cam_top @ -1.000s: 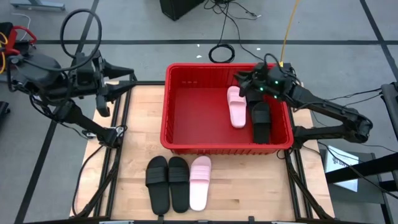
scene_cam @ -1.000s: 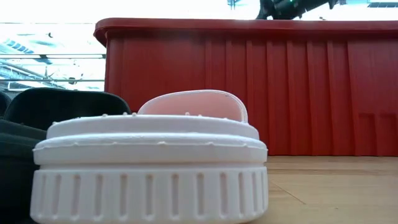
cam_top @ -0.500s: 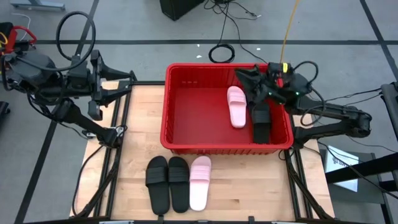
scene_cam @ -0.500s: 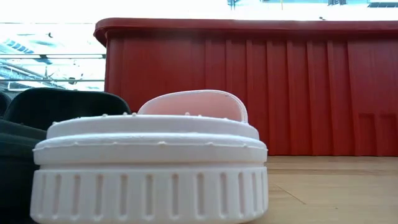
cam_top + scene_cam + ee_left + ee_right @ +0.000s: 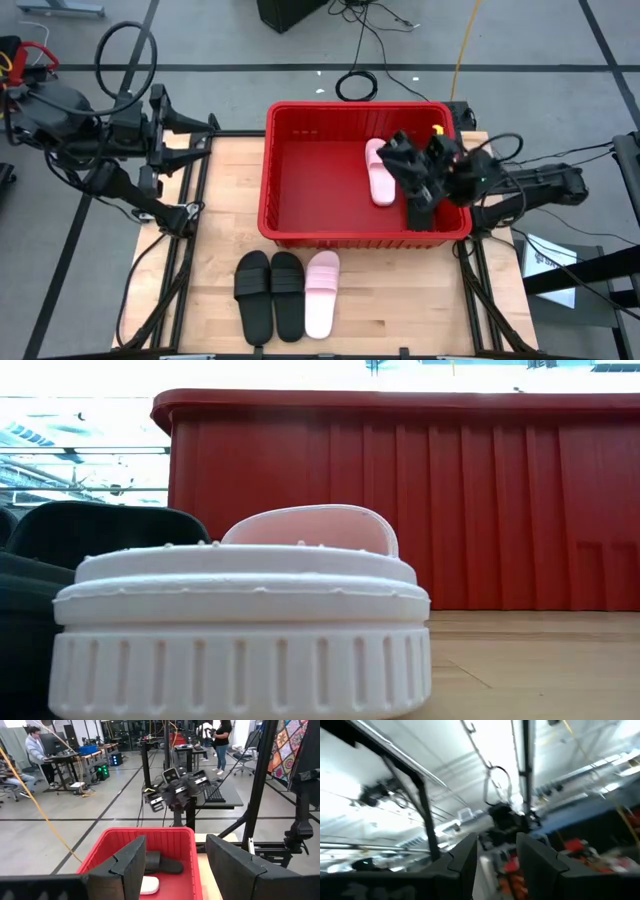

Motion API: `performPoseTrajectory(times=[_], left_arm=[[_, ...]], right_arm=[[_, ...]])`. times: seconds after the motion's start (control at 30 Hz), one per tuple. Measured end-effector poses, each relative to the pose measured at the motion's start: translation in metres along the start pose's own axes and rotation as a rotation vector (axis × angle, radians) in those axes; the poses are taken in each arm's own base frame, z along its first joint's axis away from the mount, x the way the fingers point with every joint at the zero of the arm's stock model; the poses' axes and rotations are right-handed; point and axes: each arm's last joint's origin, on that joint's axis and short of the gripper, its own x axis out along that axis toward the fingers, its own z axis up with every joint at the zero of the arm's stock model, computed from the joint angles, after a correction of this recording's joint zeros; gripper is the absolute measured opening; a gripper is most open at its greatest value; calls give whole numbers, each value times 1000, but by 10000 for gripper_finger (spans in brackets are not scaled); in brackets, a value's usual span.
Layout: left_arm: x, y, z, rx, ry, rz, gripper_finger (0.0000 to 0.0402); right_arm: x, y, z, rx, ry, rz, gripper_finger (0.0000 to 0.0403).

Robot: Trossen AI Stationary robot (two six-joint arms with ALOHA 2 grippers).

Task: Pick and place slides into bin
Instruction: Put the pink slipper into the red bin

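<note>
Slides (image 5: 285,294) lay three outside the bin (image 5: 300,200) and two inside. Right hand (image 5: 415,172) hovered over the bin's right side, released and empty; left hand (image 5: 200,135) waited left of it, released. Swinging low could clip the rim.

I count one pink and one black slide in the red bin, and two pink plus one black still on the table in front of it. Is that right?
Not quite. The bin does hold one pink slide and one black slide, but the high view shows the table count reversed: two black slides and one pink slide in front of it.
</note>
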Motion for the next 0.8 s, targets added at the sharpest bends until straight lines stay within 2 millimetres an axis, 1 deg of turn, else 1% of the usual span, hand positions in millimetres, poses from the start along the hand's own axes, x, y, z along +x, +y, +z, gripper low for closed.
performPoseTrajectory(times=[0.2,0.4,0.5,0.63,0.8], left_arm=[[1,-1,0,-59,-1,-2,205],[1,-3,1,-108,-6,-46,205],[1,-5,1,-132,-4,-65,205],[4,-10,1,-160,5,-103,205],[7,-18,0,-176,19,-144,205]], right_arm=[[4,28,-16,7,-113,140,128],[17,62,-22,-38,-134,226,128],[26,76,-22,-31,-149,254,128],[43,91,-31,-50,-65,269,128],[70,111,-44,-135,82,255,128]])
